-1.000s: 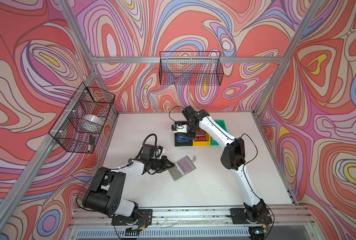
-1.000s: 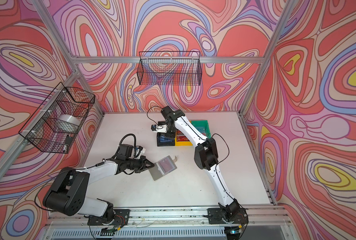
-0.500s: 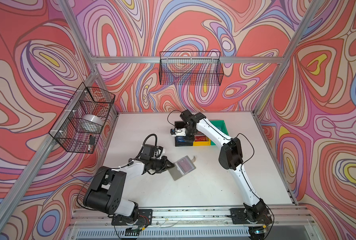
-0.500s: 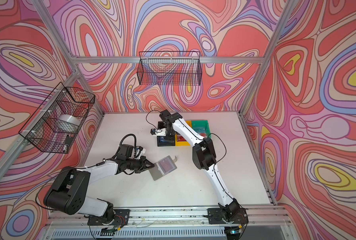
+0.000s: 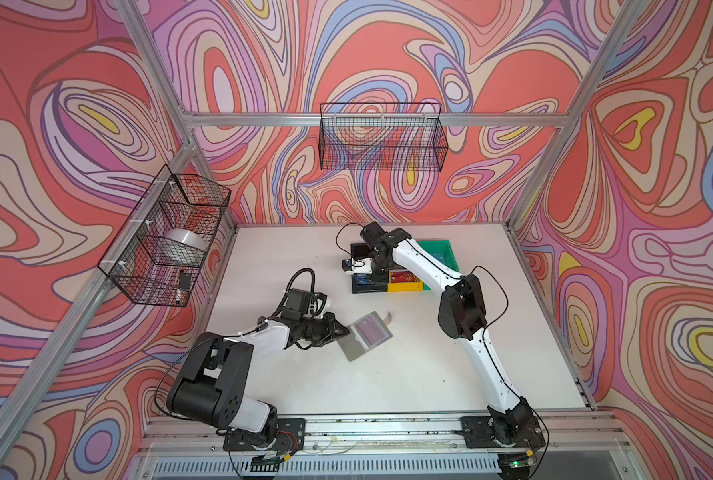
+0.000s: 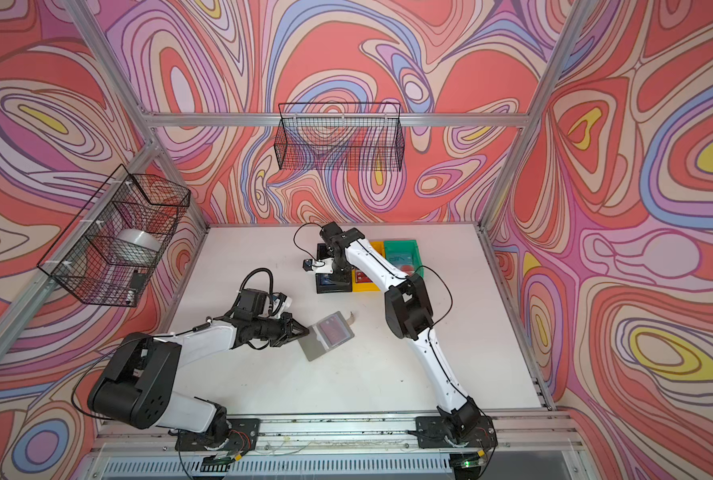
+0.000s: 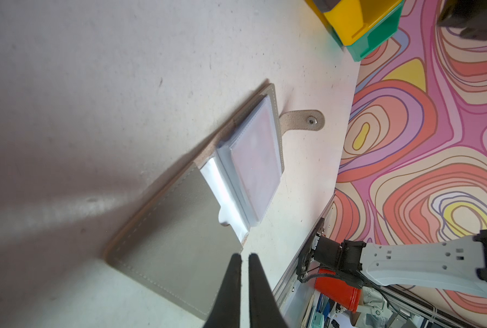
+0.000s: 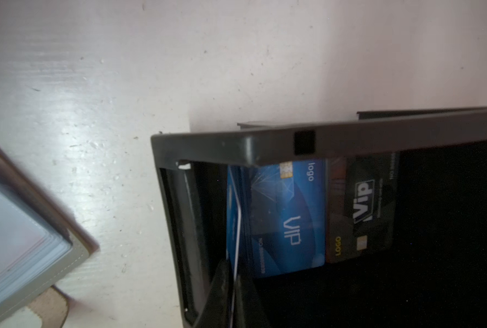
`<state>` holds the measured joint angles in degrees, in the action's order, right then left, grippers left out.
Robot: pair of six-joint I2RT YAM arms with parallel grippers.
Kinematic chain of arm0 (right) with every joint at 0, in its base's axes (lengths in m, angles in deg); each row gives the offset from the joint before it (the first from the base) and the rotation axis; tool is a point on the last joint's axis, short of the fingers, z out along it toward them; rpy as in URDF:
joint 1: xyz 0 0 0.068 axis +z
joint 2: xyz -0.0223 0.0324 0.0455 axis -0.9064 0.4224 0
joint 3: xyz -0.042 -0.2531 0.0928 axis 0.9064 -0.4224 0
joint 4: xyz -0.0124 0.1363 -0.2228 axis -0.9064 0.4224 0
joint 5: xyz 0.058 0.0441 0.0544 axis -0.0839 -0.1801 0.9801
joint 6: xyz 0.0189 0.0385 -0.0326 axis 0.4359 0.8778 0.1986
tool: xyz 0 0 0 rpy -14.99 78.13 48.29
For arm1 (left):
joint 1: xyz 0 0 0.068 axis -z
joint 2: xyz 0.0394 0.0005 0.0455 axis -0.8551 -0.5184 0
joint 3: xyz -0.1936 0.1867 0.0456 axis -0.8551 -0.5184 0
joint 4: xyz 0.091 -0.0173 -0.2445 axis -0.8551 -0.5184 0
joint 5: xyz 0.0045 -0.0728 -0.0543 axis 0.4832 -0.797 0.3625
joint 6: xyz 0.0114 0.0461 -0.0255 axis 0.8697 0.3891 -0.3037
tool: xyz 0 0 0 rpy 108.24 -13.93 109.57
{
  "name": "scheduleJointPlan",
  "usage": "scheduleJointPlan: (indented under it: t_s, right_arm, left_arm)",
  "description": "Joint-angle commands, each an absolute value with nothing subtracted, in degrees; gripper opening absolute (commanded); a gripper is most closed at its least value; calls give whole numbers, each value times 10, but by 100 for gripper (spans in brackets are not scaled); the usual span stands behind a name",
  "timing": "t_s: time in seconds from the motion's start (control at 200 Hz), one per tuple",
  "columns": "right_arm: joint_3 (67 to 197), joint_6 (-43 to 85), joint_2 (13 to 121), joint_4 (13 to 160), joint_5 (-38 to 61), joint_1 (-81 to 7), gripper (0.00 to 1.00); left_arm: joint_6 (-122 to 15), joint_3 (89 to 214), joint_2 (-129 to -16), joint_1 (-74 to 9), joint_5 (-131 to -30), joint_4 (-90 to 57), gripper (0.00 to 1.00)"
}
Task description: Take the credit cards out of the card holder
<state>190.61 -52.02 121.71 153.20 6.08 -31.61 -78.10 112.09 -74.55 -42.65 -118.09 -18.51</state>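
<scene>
The card holder [image 5: 367, 336] lies open on bare table with room on all sides. Straight ahead of the left gripper [image 7: 245, 257], its cover's corner meets the nearly closed, empty tips; that arm reaches low and flat. The right gripper [image 8: 233, 269], its arm stretched far forward, pinches a blue card [image 8: 233, 215] on edge inside the black bin [image 8: 265, 142], beside a flat VIP card [image 8: 290, 221]. A yellow bin [image 5: 404, 286] adjoins it.
</scene>
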Motion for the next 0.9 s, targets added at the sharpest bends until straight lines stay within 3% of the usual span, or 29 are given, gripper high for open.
scheduleJointPlan:
  t_s: [0.0, 0.25, 0.446, 0.566, 0.892]
  right_arm:
    - [1899, -522, 1223, 1507, 49, -317, 13]
    - [1887, -514, 1219, 1441, 19, -318, 24]
    - [1754, -450, 1134, 1222, -58, -317, 39]
    - [1652, -384, 1057, 1114, -78, -308, 38]
    - [1433, -170, 872, 1104, -1, -265, 32]
  left_arm:
    - [-770, 1120, -740, -428, -1182, -198, 11]
    - [-772, 1116, -738, -428, -1178, -194, 11]
    - [-772, 1111, -739, -428, -1173, -196, 11]
    - [-762, 1110, -732, -428, -1154, -225, 11]
    - [-749, 1109, -729, -428, -1139, -257, 11]
